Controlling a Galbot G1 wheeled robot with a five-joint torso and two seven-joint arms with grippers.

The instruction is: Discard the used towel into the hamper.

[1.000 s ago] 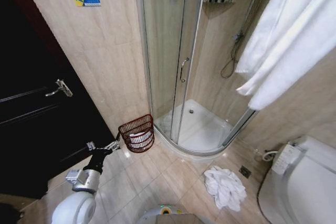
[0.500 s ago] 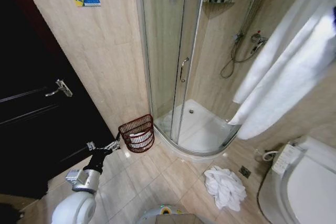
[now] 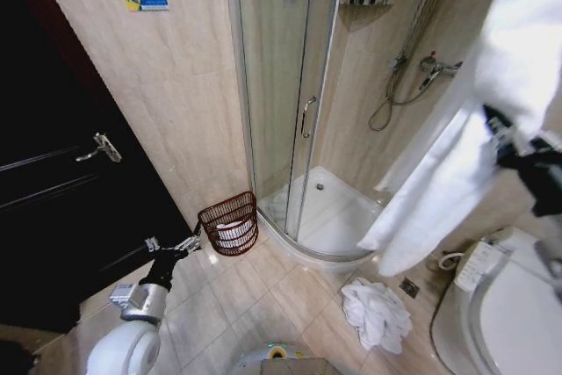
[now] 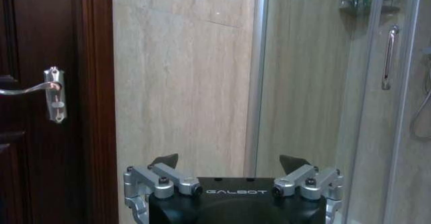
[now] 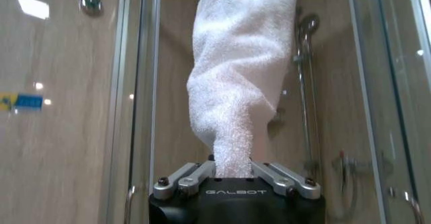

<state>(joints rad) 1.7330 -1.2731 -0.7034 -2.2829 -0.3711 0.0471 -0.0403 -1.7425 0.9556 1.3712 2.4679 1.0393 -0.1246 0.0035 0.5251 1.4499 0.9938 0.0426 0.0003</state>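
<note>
Beige marble-look tile covers the walls and floor of this small bathroom, with a curved glass shower enclosure [image 3: 294, 120] filling the middle of the head view and a dark wooden door [image 3: 53, 182] down the left side. At the lower right sits a white toilet [image 3: 505, 305], and a crumpled white cloth [image 3: 376, 312] lies on the floor just left of it. Between door and shower, low and left of centre, stands the hamper [image 3: 229, 223], a round reddish-brown open-weave basket with something white inside. Beside it hangs the left gripper [image 3: 187, 243], fingers spread and empty. At the right edge the right gripper [image 5: 234, 176] is clamped around the fluffy white towel [image 3: 457, 182], which drapes long across the frame.
</note>
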